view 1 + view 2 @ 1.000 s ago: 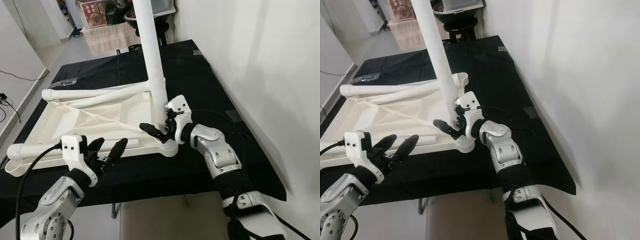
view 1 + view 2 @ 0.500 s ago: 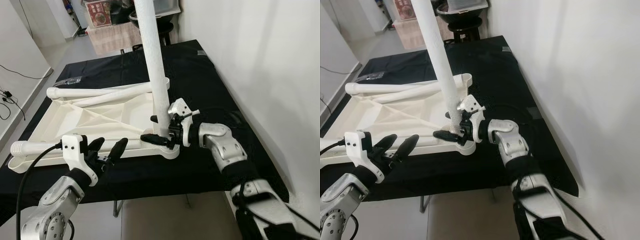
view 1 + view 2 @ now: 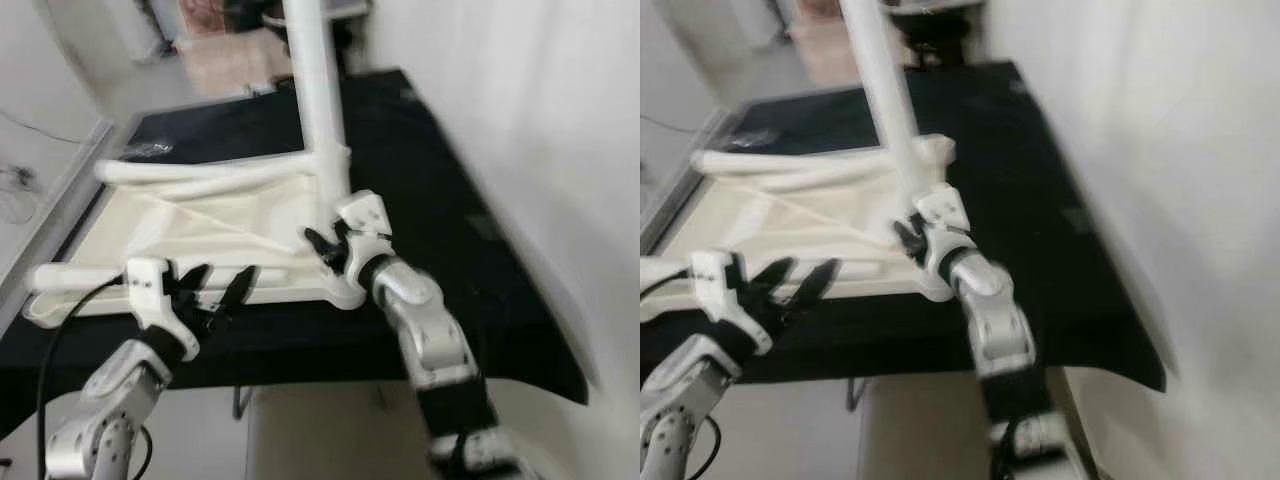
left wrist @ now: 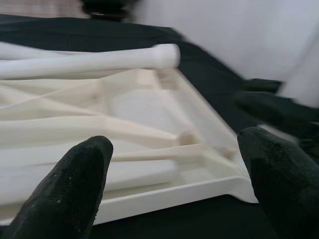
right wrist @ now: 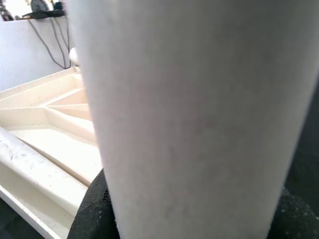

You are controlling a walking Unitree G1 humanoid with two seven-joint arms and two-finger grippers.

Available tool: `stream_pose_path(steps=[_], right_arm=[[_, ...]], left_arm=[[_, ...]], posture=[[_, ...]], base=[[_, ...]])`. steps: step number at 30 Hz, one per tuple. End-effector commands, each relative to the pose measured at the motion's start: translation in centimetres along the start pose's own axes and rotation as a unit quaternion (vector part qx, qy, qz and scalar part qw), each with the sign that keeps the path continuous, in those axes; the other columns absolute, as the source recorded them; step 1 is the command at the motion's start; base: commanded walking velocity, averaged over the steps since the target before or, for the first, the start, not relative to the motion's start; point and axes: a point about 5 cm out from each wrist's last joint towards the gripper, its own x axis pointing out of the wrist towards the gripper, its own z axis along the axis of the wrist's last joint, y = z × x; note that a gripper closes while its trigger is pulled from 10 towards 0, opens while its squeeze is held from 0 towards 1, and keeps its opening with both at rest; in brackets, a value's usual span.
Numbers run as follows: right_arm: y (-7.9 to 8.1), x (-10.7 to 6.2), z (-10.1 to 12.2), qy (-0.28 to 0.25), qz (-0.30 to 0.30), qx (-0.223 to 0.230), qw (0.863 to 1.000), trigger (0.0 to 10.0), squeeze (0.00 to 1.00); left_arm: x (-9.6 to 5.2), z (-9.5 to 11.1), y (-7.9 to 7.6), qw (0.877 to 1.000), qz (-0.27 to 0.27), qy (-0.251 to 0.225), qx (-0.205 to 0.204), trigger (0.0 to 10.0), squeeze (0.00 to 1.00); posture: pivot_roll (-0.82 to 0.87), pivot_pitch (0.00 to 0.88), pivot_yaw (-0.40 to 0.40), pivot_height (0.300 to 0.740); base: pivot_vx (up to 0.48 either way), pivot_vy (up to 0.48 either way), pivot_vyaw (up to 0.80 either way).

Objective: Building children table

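Right hand (image 3: 335, 252) is clamped on the upright white plastic table leg (image 3: 322, 130) at the upturned cream tabletop's (image 3: 215, 235) five o'clock corner, on the black-draped counter (image 3: 440, 200). Left hand (image 3: 205, 297) hovers, fingers apart. One leg stands; others lie loose, unfitted.

Your right gripper (image 3: 325, 245) now sits slightly lower against the base of the upright leg (image 3: 318, 100), its fingers (image 5: 94, 219) closed around it rather than parted. The right forearm now points steeply up from below. Your head has moved, blurring both eye views.
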Motion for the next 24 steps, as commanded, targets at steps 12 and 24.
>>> stream_pose_path(steps=[12, 24], right_arm=[[-1.0, 1.1, -1.0, 0.027, 0.05, 0.006, 0.998, 10.0, 1.0], [-2.5, 1.8, 0.4, -0.019, 0.302, 0.006, 0.953, 10.0, 0.0]], left_arm=[[-0.5, -0.7, 0.4, 1.0, 0.015, 0.008, 0.001, 10.0, 0.0], [-0.6, -1.2, 0.0, 1.0, 0.011, 0.01, -0.003, 10.0, 0.0]], posture=[[-0.03, 0.051, 0.115, 0.74], [-0.02, 0.034, 0.097, 0.74]], base=[[0.0, 0.0, 0.0], [0.0, 0.0, 0.0]])
